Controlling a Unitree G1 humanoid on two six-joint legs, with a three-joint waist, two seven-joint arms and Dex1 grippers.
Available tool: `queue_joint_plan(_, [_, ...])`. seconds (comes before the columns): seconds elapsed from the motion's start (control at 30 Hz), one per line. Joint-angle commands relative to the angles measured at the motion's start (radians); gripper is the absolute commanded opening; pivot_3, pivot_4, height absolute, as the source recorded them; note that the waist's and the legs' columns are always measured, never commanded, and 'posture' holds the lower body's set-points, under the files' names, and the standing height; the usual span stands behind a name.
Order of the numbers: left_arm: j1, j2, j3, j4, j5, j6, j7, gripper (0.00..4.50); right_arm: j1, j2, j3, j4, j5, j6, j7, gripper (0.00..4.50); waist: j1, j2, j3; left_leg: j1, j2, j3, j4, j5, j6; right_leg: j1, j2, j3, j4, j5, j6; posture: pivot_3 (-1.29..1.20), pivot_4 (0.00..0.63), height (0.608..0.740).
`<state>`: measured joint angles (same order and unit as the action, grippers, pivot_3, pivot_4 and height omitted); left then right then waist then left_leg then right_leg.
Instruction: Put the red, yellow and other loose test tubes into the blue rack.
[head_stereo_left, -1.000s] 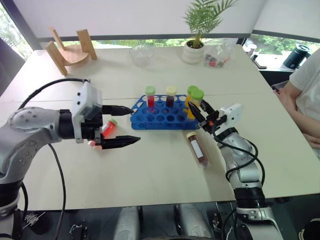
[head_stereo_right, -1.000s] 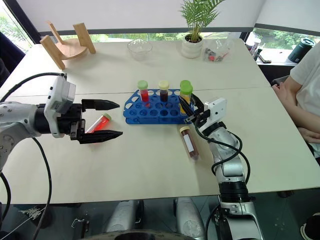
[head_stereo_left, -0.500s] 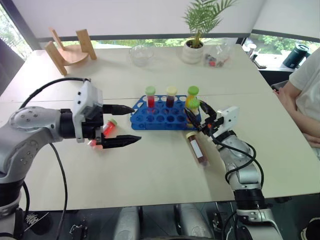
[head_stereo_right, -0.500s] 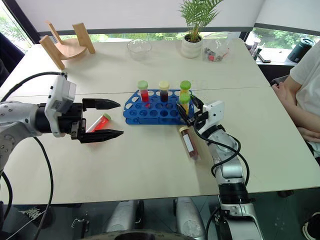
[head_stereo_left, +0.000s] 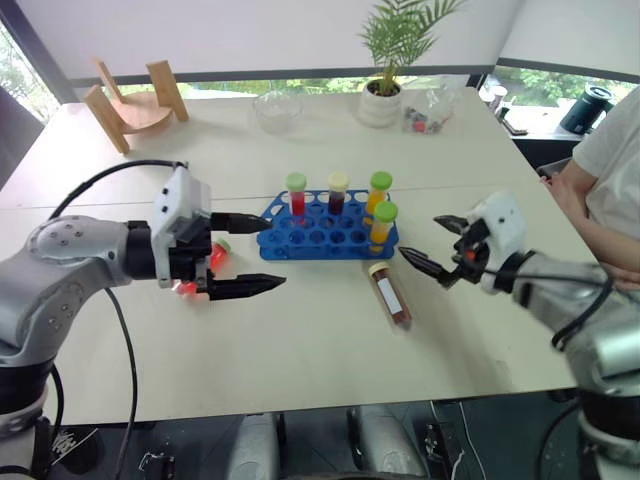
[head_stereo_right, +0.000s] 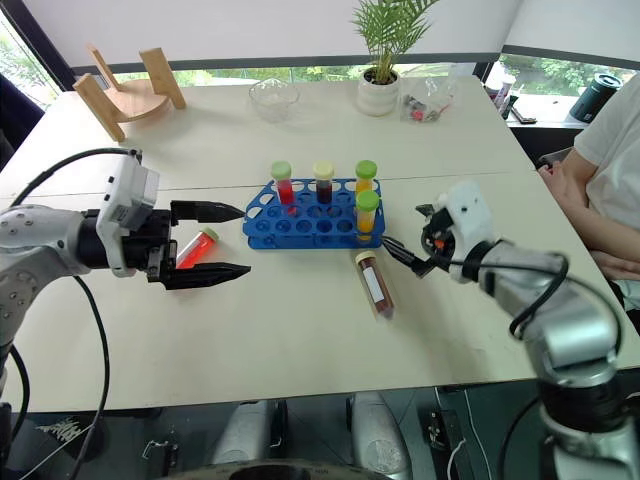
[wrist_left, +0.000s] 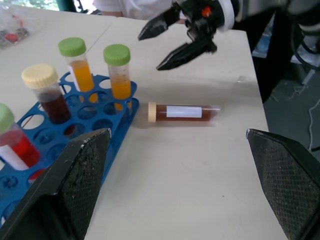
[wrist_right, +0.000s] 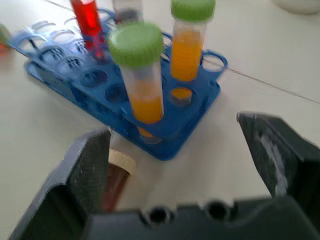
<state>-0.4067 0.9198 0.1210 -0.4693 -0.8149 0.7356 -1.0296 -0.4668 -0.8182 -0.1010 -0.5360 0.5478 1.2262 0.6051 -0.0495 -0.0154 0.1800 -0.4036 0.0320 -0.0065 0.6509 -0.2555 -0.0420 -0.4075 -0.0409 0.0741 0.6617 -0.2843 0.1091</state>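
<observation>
Since a second ago the right claw has let go of the yellow tube and drawn back from the blue rack; that tube now stands upright in the rack's front row at its right end.

Left eye view: the right claw hangs wide open and empty, off the rack's right end, just right of the brown tube, which lies flat on the bench in front of that corner. The left claw is also spread wide and holds nothing; the loose red tube lies on the bench between its fingers. Three more tubes stand in the rack's back row.

Left wrist view: between the left claw's own fingers the brown tube lies beside the rack, with the open right claw above and beyond it.

Right wrist view: the yellow tube stands in the near corner of the rack, apart from the right claw's fingers; the brown tube's cream cap shows just by one finger.
</observation>
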Motion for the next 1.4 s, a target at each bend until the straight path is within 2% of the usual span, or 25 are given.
queue_joint_plan(0.03, [-0.02, -0.016, -0.023, 0.008, 0.021, -0.035, -0.018, 4.5, -0.191, -0.085, 0.084, 0.046, 0.168, 0.37, 0.042, 4.45, 0.005, -0.002, -0.001, 0.0, 0.0, -0.001, 0.0, 0.0, 0.001, 0.0, 0.0, 0.0, 0.0, 0.0, 0.0, 0.0, 0.15, 0.74])
queue_joint_plan(0.17, [-0.016, -0.027, -0.03, 0.01, 0.031, -0.046, -0.027, 4.5, -0.276, -0.155, 0.228, 0.203, 0.351, 0.388, -0.054, 4.45, 0.014, -0.007, -0.002, -0.003, 0.0, -0.003, -0.002, 0.0, 0.002, 0.0, -0.001, -0.004, -0.003, -0.002, -0.003, 0.0, 0.15, 0.74])
queue_joint_plan(0.3, [-0.008, -0.03, -0.027, 0.007, 0.036, -0.05, -0.029, 4.5, -0.332, -0.136, 0.314, 0.293, 0.489, 0.388, -0.194, 4.45, 0.008, -0.007, -0.001, -0.007, -0.001, 0.001, -0.002, -0.002, 0.004, -0.002, -0.004, -0.003, -0.008, 0.0, 0.001, 0.0, 0.15, 0.74])
queue_joint_plan(0.53, [0.006, -0.031, -0.013, -0.007, 0.037, -0.044, -0.012, 4.5, -0.346, -0.027, 0.342, 0.373, 0.631, 0.388, -0.446, 4.45, 0.006, -0.008, -0.001, -0.007, 0.0, -0.001, -0.002, -0.002, 0.005, -0.002, -0.002, -0.004, -0.009, 0.001, 0.002, 0.0, 0.15, 0.74])
queue_joint_plan(0.73, [0.014, -0.028, 0.001, -0.027, 0.026, -0.031, 0.008, 4.5, -0.294, 0.017, 0.354, 0.342, 0.696, 0.388, -0.568, 4.45, 0.008, -0.008, -0.001, -0.007, 0.0, -0.001, -0.002, -0.002, 0.005, -0.001, -0.002, -0.004, -0.009, 0.001, 0.002, 0.0, 0.15, 0.74])
queue_joint_plan(0.83, [0.026, -0.025, 0.012, -0.039, 0.021, -0.025, 0.018, 4.5, -0.268, 0.037, 0.372, 0.319, 0.682, 0.388, -0.602, 3.69, 0.007, -0.008, -0.001, -0.007, 0.0, -0.001, -0.002, -0.002, 0.005, -0.001, -0.002, -0.004, -0.009, 0.001, 0.002, 0.0, 0.15, 0.74])
queue_joint_plan(0.97, [0.03, -0.026, 0.015, -0.05, 0.016, -0.018, 0.031, 4.5, -0.257, 0.05, 0.379, 0.297, 0.671, 0.388, -0.622, 1.6, 0.005, -0.008, -0.001, -0.007, 0.0, -0.001, -0.002, -0.002, 0.005, -0.001, -0.001, -0.004, -0.009, 0.001, 0.002, 0.0, 0.15, 0.74])
queue_joint_plan(1.03, [0.03, -0.027, 0.014, -0.052, 0.012, -0.016, 0.038, 4.5, -0.253, 0.054, 0.38, 0.284, 0.67, 0.388, -0.625, 0.82, 0.005, -0.008, -0.001, -0.006, 0.001, -0.001, -0.002, -0.002, 0.005, -0.001, -0.001, -0.004, -0.009, 0.001, 0.002, 0.0, 0.15, 0.74])
queue_joint_plan(1.13, [0.029, -0.027, 0.01, -0.049, 0.011, -0.017, 0.042, 4.5, -0.239, 0.029, 0.369, 0.246, 0.684, 0.388, -0.613, 0.8, 0.006, -0.008, -0.001, -0.006, 0.001, -0.001, -0.001, -0.002, 0.005, -0.001, -0.001, -0.004, -0.009, 0.001, 0.002, 0.0, 0.15, 0.74])
queue_joint_plan(1.23, [0.032, -0.024, 0.014, -0.046, 0.009, -0.018, 0.044, 4.5, -0.217, -0.051, 0.314, 0.123, 0.677, 0.383, -0.522, 0.8, 0.012, -0.008, -0.001, -0.006, 0.0, -0.001, -0.002, -0.002, 0.005, -0.001, -0.002, -0.004, -0.009, 0.001, 0.001, 0.0, 0.15, 0.74])
queue_joint_plan(1.33, [0.043, -0.014, 0.029, -0.042, 0.009, -0.019, 0.044, 4.5, -0.135, -0.101, 0.232, -0.042, 0.619, 0.21, -0.399, 0.8, 0.014, -0.008, -0.001, -0.007, 0.0, -0.001, -0.003, -0.002, 0.005, -0.001, -0.002, -0.004, -0.01, 0.0, 0.002, 0.0, 0.15, 0.74])
queue_joint_plan(1.4, [0.045, -0.012, 0.035, -0.038, 0.007, -0.016, 0.048, 4.5, -0.045, -0.105, 0.205, -0.13, 0.495, -0.003, -0.301, 0.8, 0.011, -0.008, -0.001, -0.007, 0.0, -0.001, -0.003, -0.002, 0.005, -0.001, -0.002, -0.004, -0.01, 0.0, 0.002, 0.0, 0.15, 0.74])
